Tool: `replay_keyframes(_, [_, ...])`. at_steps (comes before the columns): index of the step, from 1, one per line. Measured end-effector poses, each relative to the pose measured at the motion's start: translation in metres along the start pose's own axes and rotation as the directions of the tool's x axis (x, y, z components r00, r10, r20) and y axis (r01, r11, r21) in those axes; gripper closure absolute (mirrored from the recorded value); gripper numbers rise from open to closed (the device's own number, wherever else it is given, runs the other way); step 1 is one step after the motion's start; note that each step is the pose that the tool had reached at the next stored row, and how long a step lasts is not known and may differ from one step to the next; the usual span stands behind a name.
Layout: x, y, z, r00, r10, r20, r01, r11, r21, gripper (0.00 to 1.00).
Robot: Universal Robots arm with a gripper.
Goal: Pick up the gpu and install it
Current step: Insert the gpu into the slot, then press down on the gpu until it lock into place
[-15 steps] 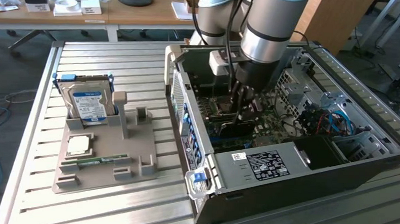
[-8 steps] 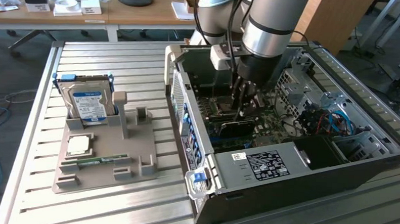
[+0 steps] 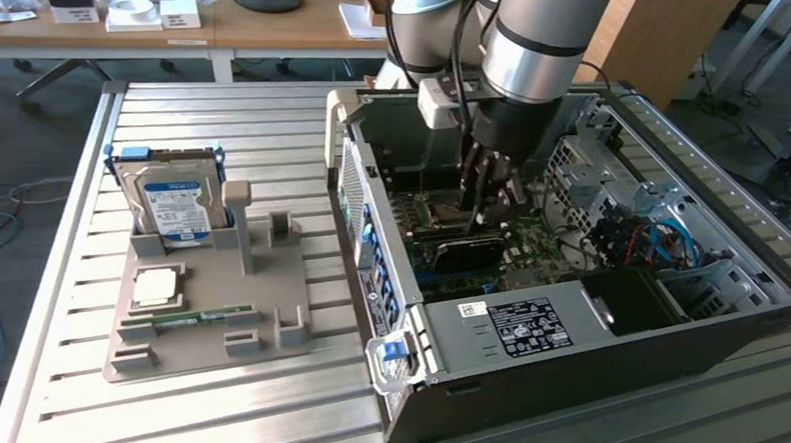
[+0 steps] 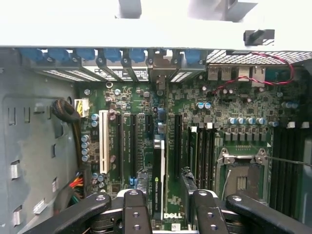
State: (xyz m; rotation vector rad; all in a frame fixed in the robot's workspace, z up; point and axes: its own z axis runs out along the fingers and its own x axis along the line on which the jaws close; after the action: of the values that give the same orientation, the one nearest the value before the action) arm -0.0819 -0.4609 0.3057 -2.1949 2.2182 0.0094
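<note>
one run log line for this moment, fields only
phase: gpu install | gripper: open, inside computer case | gpu: edge-on between fingers, standing in motherboard slot | holder: hard drive remains

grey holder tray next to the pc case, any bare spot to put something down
Free: the empty upright slots between the hard drive and the case, and the slatted table behind the tray. Crowded: the tray's front, with a chip and RAM stick.

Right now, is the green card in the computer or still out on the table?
In the computer. The gpu stands on edge in a motherboard slot, between the open claw fingers. The holder on the table has an empty slot.
</note>
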Motion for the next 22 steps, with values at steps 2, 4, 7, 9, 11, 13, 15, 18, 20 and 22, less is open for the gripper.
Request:
replay_keyframes(2, [0.0,0.0,-0.0027,1.0,0.0,-0.0001,0.0,1.0,0.0,0.6])
replay_keyframes(4, [-0.0001,-0.0001,-0.005,1.0,0.0,-0.0004,0.0,1.0,0.0,0.6])
replay_keyframes(7, [-0.0001,-0.0001,-0.0071,1.0,0.0,-0.0006,0.0,1.0,0.0001,0.6])
replay_keyframes(9, [-0.0001,-0.0001,-0.007,1.0,0.0,-0.0004,0.0,1.0,0.0001,0.6])
replay_keyframes(11, [-0.0001,-0.0001,-0.0072,1.0,0.0,-0.0007,0.0,1.0,0.0,0.6])
replay_keyframes(13, [-0.0001,-0.0001,-0.0072,1.0,0.0,-0.0007,0.0,1.0,0.0,0.6])
replay_keyframes(15, [-0.0001,-0.0001,-0.0072,1.0,0.0,-0.0007,0.0,1.0,0.0001,0.6])
replay_keyframes(18, [-0.0001,-0.0001,-0.0072,1.0,0.0,-0.0007,0.0,1.0,0.0,0.6])
replay_keyframes(20, [-0.0001,-0.0001,-0.0072,1.0,0.0,-0.0007,0.0,1.0,0.0,0.6])
replay_keyframes(22, [-0.0001,-0.0001,-0.0072,1.0,0.0,-0.0007,0.0,1.0,0.0,0.61])
